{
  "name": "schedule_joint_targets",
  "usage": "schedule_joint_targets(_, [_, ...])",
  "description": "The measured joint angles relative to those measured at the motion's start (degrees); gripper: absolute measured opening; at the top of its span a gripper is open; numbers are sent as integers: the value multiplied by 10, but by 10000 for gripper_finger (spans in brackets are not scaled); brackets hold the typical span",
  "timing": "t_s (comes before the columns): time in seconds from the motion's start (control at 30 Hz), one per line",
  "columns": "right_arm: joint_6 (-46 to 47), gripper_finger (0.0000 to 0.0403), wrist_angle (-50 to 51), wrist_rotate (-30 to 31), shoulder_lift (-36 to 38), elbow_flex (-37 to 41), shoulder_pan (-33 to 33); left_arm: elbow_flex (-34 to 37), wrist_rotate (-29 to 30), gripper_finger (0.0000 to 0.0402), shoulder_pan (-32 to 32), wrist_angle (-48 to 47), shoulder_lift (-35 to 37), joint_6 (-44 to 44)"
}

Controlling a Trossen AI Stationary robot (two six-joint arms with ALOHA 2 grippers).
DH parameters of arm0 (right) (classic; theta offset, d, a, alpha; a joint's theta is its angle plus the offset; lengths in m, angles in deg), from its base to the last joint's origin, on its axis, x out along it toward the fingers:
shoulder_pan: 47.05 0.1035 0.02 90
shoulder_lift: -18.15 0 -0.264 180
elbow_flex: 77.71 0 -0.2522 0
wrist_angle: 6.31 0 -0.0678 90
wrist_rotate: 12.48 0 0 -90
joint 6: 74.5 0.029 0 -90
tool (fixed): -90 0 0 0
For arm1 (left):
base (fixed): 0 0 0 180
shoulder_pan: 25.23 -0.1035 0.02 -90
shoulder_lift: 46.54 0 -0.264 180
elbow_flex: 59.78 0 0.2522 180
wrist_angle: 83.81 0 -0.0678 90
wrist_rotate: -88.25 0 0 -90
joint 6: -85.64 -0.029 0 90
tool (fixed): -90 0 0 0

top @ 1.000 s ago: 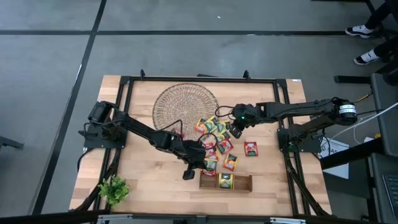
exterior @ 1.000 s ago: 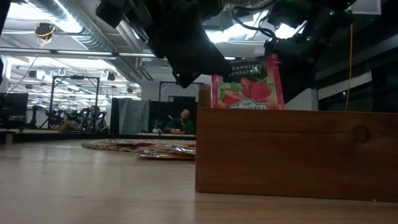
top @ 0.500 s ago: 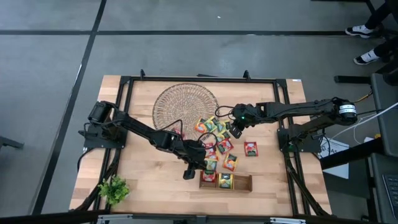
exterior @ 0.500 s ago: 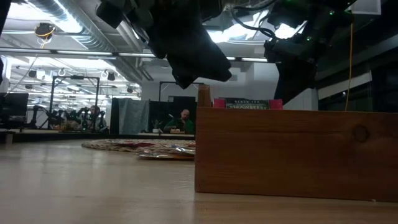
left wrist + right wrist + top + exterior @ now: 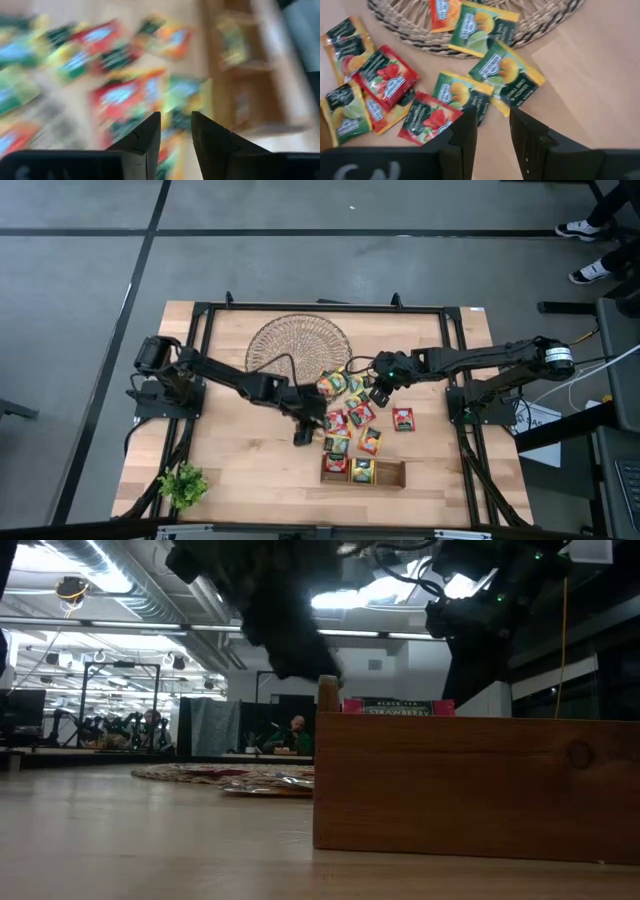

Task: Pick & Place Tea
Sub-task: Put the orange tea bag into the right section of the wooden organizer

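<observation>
High view: the table [image 5: 230, 455] fills the frame's middle, its lower-left quarter bare wood apart from a plant [image 5: 183, 484] at the lower-left corner. The wicker dish [image 5: 297, 348] sits upper centre, near the table's far edge. The tea [image 5: 352, 408] lies scattered just right of centre, from the dish's lower-right rim down toward the tray [image 5: 363, 471], which stands close to the table's lower edge with a red sachet in its left compartment and a yellow-green one in the middle; the right compartment shows bare wood. The left gripper [image 5: 304, 436] hangs at the pile's left edge, just above and left of the tray; open wood lies to its left. The right gripper [image 5: 379, 392] hangs over the pile's upper right, with one red sachet apart to its lower right.

Low view: the tray's wall [image 5: 470, 785] fills the right half, a red sachet top [image 5: 398, 706] just clearing its upper edge. Bare table runs across the left. The dish [image 5: 215, 773] lies low at centre left. Dark arm shapes hang along the top.

Left wrist view: blurred; the left fingers [image 5: 145, 140] stand apart with nothing between them, over sachets [image 5: 117, 95], the tray [image 5: 247, 75] at upper right.

Right wrist view: the right fingers [image 5: 462, 135] stand apart, empty, above sachets [image 5: 457, 95] that spill off the dish's rim [image 5: 540, 22]; bare wood at right.
</observation>
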Motion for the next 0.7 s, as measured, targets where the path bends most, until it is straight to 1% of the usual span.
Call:
schedule_joint_targets(0.1, [15, 116, -7, 0, 0, 0, 14, 0, 31, 99, -23, -65, 15, -4])
schedule_joint_targets(0.2, [30, 116, -40, 0, -4, 0, 28, 1, 44, 92, -37, -115, 29, -15])
schedule_joint_targets(0.33, [30, 116, -95, 0, -26, 0, 48, 30, 42, 84, -44, -124, 61, -18])
schedule_joint_targets(0.43, [26, 116, -133, -11, -53, 0, 58, 67, 44, 79, -50, -124, 94, 1])
schedule_joint_targets(0.5, [12, 116, -159, -15, -71, 0, 63, 91, 52, 76, -56, -123, 117, 21])
schedule_joint_targets(0.63, [-27, 116, -242, -22, -105, 0, 68, 129, 57, 71, -70, -119, 156, 56])
schedule_joint_targets(0.7, [-46, 116, -283, -38, -117, 0, 68, 148, 57, 69, -76, -121, 175, 71])
